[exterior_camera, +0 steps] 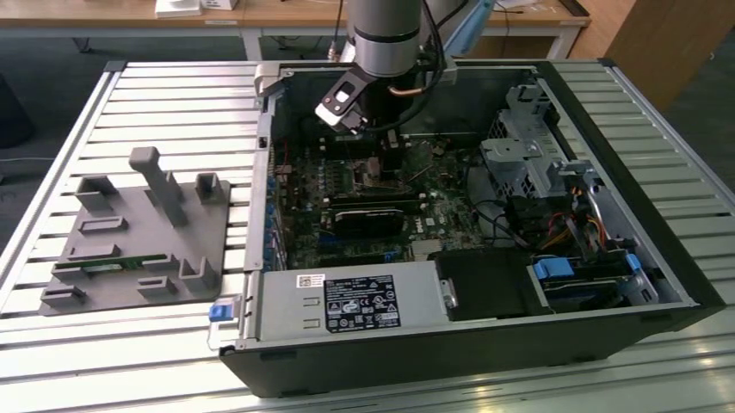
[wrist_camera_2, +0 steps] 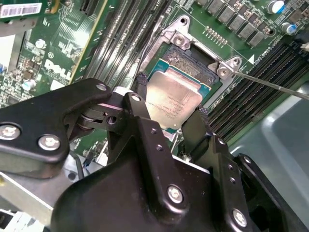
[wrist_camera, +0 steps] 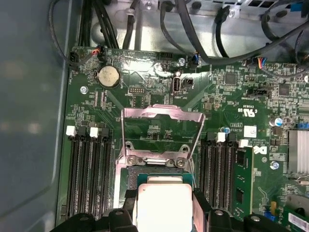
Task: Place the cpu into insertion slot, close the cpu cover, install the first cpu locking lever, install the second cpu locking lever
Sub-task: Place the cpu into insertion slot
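My gripper (wrist_camera_2: pixel 172 96) is shut on the cpu (wrist_camera_2: pixel 173 102), a flat silver-grey square chip, with a black fingertip (wrist_camera_2: pixel 141 81) on each of two opposite edges. The chip hangs just over the insertion slot (wrist_camera_2: pixel 192 59), whose dark pin field and silver rim show past the chip's far edge. In the first wrist view the cpu (wrist_camera: pixel 164 205) sits between the fingers (wrist_camera: pixel 129 199), and the cpu cover (wrist_camera: pixel 161 116) stands swung up and open behind the slot (wrist_camera: pixel 157 170). A thin wire locking lever (wrist_camera_2: pixel 270 85) juts out beside the slot. In the exterior view the gripper (exterior_camera: pixel 386 155) reaches down into the computer case.
Long black memory slots (wrist_camera: pixel 89 174) flank the socket on both sides. A black card (exterior_camera: pixel 370 211) lies across the board. The case (exterior_camera: pixel 672 249) also holds a drive cage (exterior_camera: pixel 522 155), cables and a power supply (exterior_camera: pixel 344 301). A grey fixture (exterior_camera: pixel 132 241) lies at the exterior view's left.
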{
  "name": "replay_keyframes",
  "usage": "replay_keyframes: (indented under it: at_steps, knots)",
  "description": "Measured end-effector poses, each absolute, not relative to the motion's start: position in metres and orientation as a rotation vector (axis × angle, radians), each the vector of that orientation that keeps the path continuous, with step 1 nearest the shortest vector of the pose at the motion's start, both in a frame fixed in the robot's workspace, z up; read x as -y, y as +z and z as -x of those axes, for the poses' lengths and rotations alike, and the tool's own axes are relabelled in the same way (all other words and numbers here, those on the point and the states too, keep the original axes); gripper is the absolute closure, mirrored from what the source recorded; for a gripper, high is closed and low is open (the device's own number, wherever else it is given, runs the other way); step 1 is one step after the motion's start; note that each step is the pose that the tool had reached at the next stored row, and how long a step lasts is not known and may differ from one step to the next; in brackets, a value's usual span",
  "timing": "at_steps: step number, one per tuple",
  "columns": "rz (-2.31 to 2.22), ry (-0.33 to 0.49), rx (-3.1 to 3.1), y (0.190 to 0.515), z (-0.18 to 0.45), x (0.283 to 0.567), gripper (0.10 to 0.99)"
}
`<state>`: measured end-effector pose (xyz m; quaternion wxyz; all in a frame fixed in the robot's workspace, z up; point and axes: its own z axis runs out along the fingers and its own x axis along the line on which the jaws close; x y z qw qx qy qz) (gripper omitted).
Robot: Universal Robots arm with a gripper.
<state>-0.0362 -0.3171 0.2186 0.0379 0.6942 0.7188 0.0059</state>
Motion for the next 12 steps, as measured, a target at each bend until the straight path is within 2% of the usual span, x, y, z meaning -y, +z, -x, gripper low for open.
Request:
replay_keyframes:
  at_steps: [12]
  knots:
    - [-2.137,0.018,-2.198,0.2096,0.0366,0.3123,0.549]
